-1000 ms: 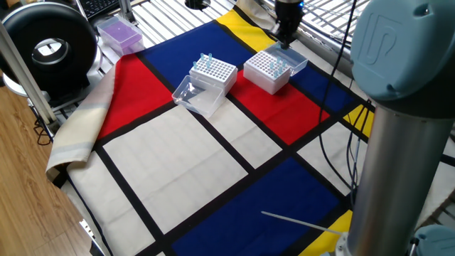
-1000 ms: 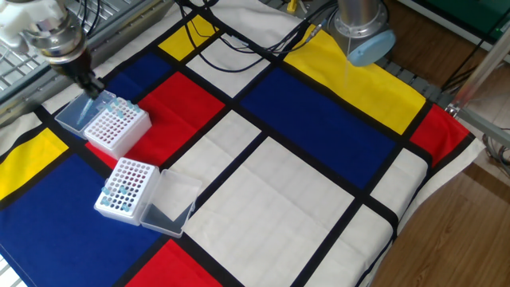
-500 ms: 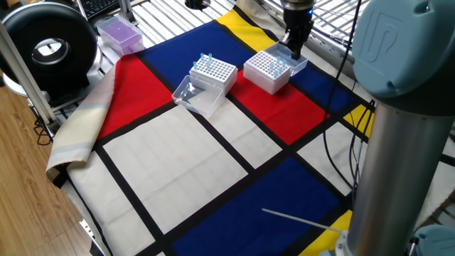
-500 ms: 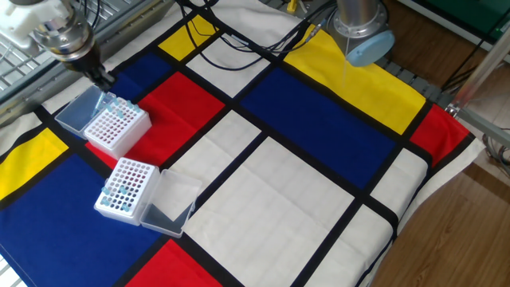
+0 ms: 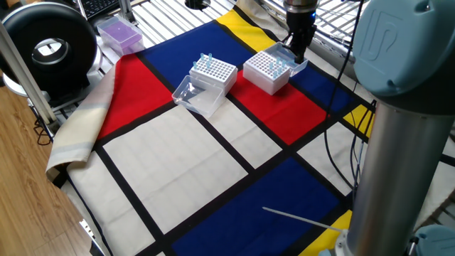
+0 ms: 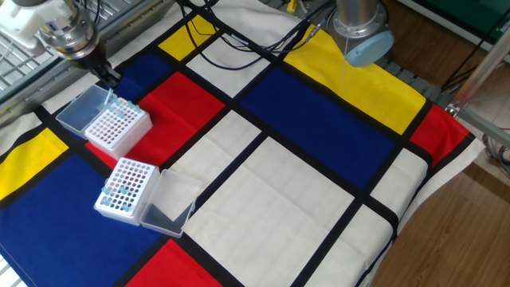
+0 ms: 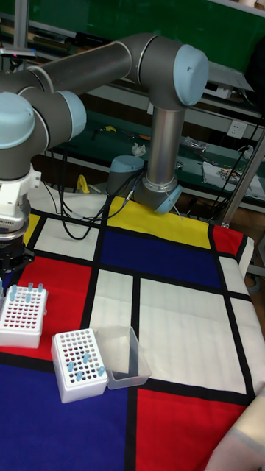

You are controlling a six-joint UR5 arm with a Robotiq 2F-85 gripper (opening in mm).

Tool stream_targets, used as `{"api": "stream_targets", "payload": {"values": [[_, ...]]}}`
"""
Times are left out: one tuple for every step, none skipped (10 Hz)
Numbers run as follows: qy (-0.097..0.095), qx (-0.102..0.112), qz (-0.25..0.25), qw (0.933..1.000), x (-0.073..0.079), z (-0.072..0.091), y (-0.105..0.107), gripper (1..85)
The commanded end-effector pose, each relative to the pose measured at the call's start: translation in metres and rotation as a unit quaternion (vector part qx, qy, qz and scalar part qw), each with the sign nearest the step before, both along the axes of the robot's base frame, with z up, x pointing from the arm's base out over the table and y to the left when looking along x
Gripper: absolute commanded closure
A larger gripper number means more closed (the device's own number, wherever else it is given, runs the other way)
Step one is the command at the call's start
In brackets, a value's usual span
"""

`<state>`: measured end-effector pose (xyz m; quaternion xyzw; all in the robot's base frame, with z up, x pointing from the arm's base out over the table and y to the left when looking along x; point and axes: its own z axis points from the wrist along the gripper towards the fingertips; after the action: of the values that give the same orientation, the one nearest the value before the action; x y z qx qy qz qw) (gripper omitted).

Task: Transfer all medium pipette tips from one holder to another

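Two white perforated holders stand on the cloth, each with a clear lid folded open. The far holder [image 5: 272, 70] [image 6: 118, 127] [image 7: 22, 316] has a few pale-blue medium pipette tips [image 5: 279, 62] [image 6: 119, 108] standing along its back edge. The near holder [image 5: 214, 74] [image 6: 125, 185] [image 7: 77, 364] carries several tips [image 5: 206, 60] [image 6: 117, 199]. My gripper [image 5: 298, 54] [image 6: 109, 79] [image 7: 11, 274] hangs just above the far holder's back corner, by its tips. Its fingers sit close together. I cannot make out whether a tip is between them.
The far holder's clear lid [image 6: 80, 112] lies behind it, and the near holder's lid [image 5: 193, 96] [image 6: 167, 206] lies in front. A purple box [image 5: 119, 33] and a black round device [image 5: 48, 46] stand off the cloth at the left. Cables [image 6: 255, 40] run across the cloth near the arm's base.
The gripper has shifted sideways from above the far holder's open lid to the holder's back corner, next to its tips. Neither holder has moved.
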<state>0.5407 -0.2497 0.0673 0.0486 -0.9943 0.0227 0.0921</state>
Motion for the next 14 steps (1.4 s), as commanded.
{"api": "stream_targets", "payload": {"values": [[-0.006, 0.009, -0.004, 0.9999, 0.0, -0.004, 0.002, 84.0], [-0.01, 0.011, -0.01, 0.9998, 0.002, -0.005, 0.003, 84.0], [-0.01, 0.011, -0.012, 0.9998, 0.001, -0.006, 0.003, 84.0], [-0.011, 0.014, -0.014, 0.9997, 0.002, -0.006, 0.005, 84.0], [-0.014, 0.014, -0.014, 0.9997, 0.003, -0.008, 0.005, 84.0], [-0.014, 0.019, -0.017, 0.9996, 0.003, -0.009, 0.007, 84.0], [-0.016, 0.023, -0.018, 0.9995, 0.004, -0.01, 0.009, 84.0], [-0.017, 0.026, -0.019, 0.9994, 0.005, -0.011, 0.011, 84.0], [-0.016, 0.025, -0.013, 0.9995, 0.006, -0.012, 0.01, 84.0], [-0.019, 0.03, -0.013, 0.9993, 0.01, -0.015, 0.013, 84.0], [-0.022, 0.033, -0.017, 0.9991, 0.012, -0.017, 0.016, 84.0], [-0.023, 0.034, -0.02, 0.999, 0.013, -0.017, 0.017, 84.0], [-0.024, 0.035, -0.021, 0.9989, 0.014, -0.018, 0.018, 84.0], [-0.024, 0.033, -0.022, 0.9989, 0.014, -0.018, 0.016, 84.0]]}}
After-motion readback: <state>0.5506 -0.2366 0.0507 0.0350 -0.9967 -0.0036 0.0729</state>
